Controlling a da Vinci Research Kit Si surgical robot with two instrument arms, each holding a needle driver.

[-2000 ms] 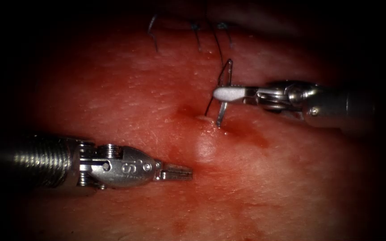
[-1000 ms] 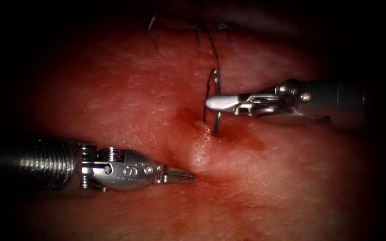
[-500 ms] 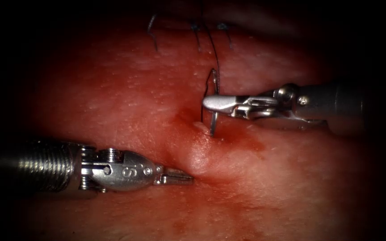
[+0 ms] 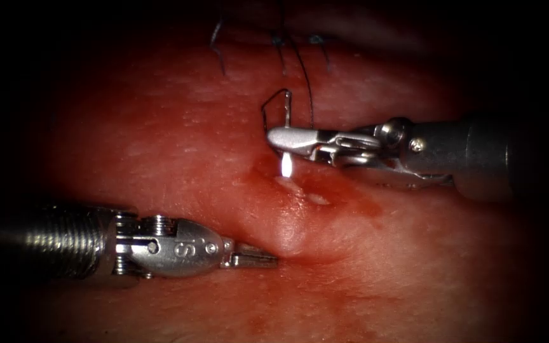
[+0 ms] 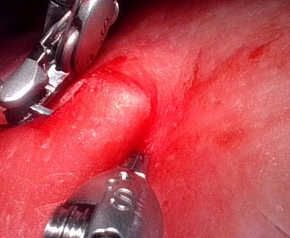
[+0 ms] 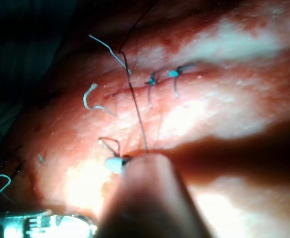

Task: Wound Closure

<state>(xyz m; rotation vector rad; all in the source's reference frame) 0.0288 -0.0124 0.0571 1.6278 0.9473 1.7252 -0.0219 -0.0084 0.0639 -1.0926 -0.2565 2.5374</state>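
Observation:
My right tool comes in from the right, jaws shut on the curved needle near its middle. The needle's arc stands above the jaws. Its lower end glints just over the raised edge of the cut; I cannot tell if it is in the tissue. Dark thread runs from the needle up toward the upper stitches. My left tool lies low on the left, jaws shut and empty, its tip pressed into the tissue fold. The right wrist view has the needle loop and thread.
Finished stitches with cut thread ends sit at the upper end of the cut, also visible as blue knots. Red fluid wets the tissue right of the cut. A swollen mound of tissue rises beside the left tool's tip.
The right tool moved left and rolled, swinging the needle's arc over to the left and bringing its lower end left and slightly up, to the cut's edge. The left tool stayed almost still.

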